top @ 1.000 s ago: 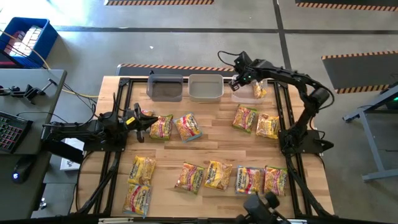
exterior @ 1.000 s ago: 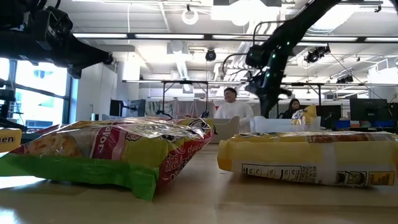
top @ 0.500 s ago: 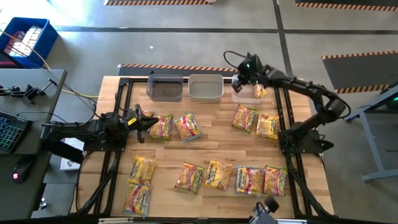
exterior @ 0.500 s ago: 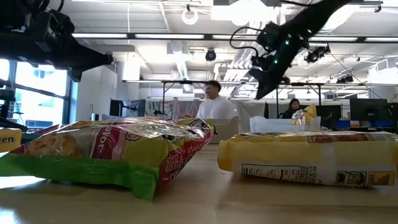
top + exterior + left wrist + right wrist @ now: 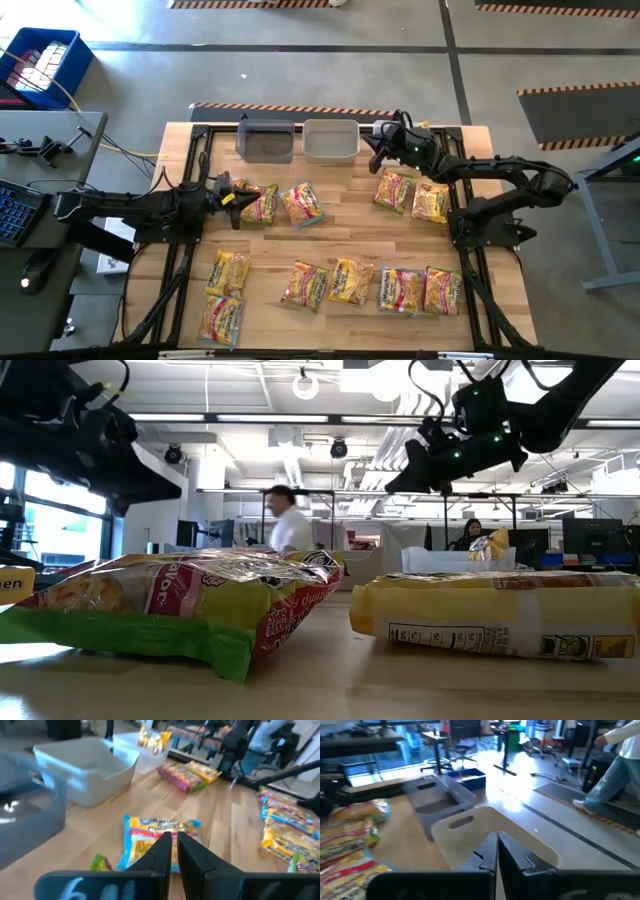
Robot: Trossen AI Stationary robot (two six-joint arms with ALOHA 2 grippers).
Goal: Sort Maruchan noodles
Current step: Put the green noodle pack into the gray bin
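We find the right gripper [image 5: 372, 150] closed and empty, raised beside the pale bin [image 5: 331, 140]; the left gripper [image 5: 235, 194] closed, empty, over a noodle packet [image 5: 260, 204]; remaining packets [image 5: 345, 282] lie across the worktop [image 5: 340, 240].

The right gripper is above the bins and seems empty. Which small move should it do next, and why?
Probably swing the right gripper, shut and empty, down toward the nearest packet and open it. One packet already lies in the clear bin, while many noodles remain on the table.
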